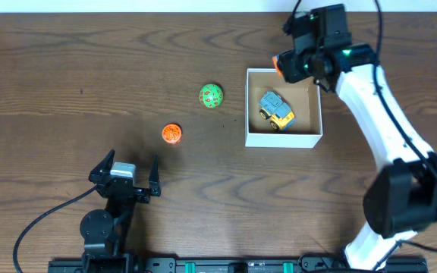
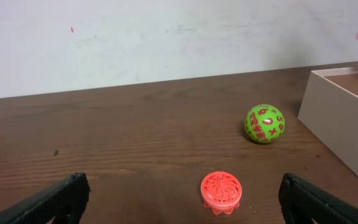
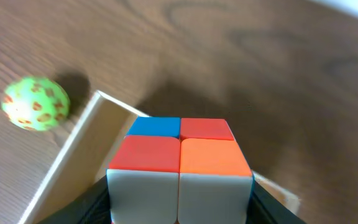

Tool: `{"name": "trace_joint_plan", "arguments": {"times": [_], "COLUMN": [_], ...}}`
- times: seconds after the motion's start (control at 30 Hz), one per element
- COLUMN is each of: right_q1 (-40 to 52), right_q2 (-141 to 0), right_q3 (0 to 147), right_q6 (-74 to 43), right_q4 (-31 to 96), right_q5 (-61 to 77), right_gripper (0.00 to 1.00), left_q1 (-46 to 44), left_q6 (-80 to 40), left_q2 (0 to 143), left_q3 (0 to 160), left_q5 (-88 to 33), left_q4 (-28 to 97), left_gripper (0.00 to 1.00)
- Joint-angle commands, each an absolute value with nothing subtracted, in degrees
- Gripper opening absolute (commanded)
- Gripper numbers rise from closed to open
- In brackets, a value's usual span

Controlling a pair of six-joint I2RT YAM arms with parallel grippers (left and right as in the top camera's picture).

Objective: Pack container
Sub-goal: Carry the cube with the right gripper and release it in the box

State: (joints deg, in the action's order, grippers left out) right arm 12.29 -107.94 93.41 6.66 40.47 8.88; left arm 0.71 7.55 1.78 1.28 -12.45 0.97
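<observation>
Two pincers to report on. My left pincer [image 1: 133,159] sits low and left of centre in the overhead view, its jaws spread wide and gripping nothing. Through its wrist camera I see its dark fingers [image 2: 55,202] at the two bottom corners of the frame. My right pincer [image 1: 288,67] is at the upper right of the overhead frame, over the container's upper wall — it is clamped on a colour cube [image 3: 179,168]. The cube's blue, red and orange top tiles and white front fill the lower middle of the right wrist view, with dark fingers against both flanks.

The container [image 1: 282,139] lies right of centre on the bench [image 1: 67,76], a shallow white box with a brown floor. Inside it, a blue and yellow toy truck [image 1: 276,109] lies at a slant near the middle. Left of the container, near its wall but not touching it, is a green ball [image 1: 211,95] with red markings. Down and left of the ball lies an orange ridged disc [image 1: 171,133] — flat on the bench, well apart from the box. From the left wrist camera the disc is at bottom centre, the ball up and right of it, and the container wall at the right edge.
</observation>
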Motion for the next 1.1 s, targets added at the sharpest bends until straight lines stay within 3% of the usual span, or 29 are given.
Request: {"name": "trace_joint_plan", "arguments": {"times": [0.0, 0.43, 0.77, 1.07], "right_q1": [12.5, 12.3, 11.6, 9.5], "right_q2": [-110.1, -110.9, -110.9, -110.9], "right_q3": [94.4, 94.4, 94.4, 95.0], "right_q6": [5.7, 6.6, 15.8, 13.3], "right_q4": [41.5, 46.3, 50.8, 50.7], "right_q5": [7.5, 1.7, 0.8, -1.2], "right_gripper": [0.51, 0.56, 0.64, 0.68], "left_q1": [1.0, 1.0, 1.0, 1.0], "left_q6": [7.9, 7.9, 7.9, 7.9], "left_q2": [1.7, 1.7, 1.7, 1.7], "left_q3": [0.2, 0.2, 0.2, 0.2], "left_q5": [-12.8, -12.8, -12.8, -12.8], "left_q4": [2.8, 2.8, 2.8, 2.8], "left_gripper": [0.98, 0.98, 0.98, 0.98]}}
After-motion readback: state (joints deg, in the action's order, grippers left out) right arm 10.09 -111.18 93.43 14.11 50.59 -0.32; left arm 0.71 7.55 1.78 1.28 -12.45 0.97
